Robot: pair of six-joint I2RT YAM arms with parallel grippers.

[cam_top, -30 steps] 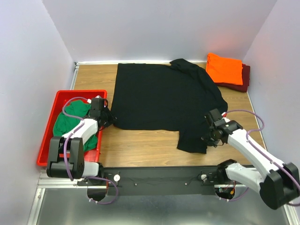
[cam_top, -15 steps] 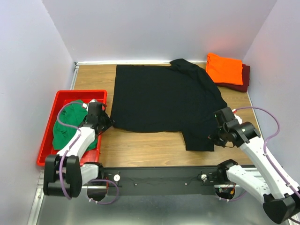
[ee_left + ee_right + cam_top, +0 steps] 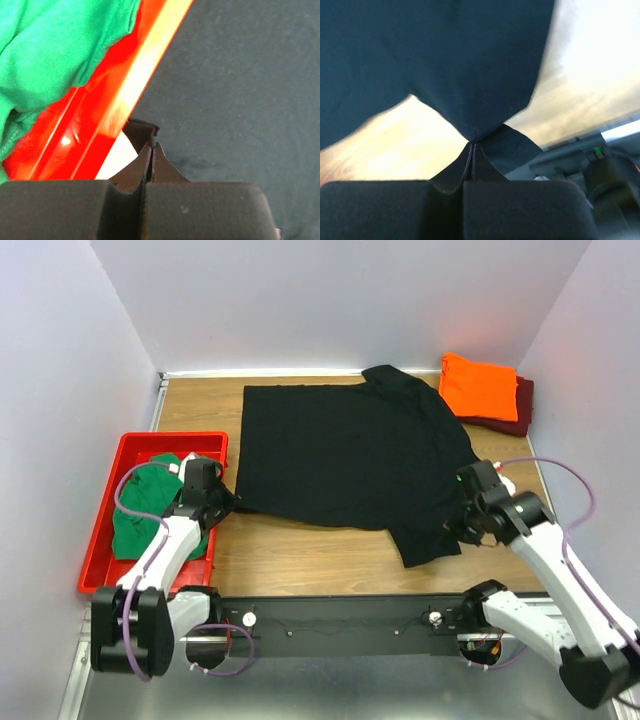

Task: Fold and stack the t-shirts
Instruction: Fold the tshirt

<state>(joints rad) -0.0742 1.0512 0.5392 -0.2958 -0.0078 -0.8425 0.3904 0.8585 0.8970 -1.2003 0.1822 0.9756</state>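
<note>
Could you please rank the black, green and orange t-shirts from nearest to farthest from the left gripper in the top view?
1. black t-shirt: pinched in the left gripper, spreading to its right.
2. green t-shirt: just left, in the red tray.
3. orange t-shirt: far right corner.

one high view, two close wrist views
the top camera looks down from above and behind the arms over the table (image 3: 300,550). the left wrist camera peers past the left gripper (image 3: 151,145), very near the black shirt (image 3: 240,75) and red tray (image 3: 92,112) rim; the right wrist camera past the right gripper (image 3: 471,144) at the shirt's hem. all three share that shirt.
</note>
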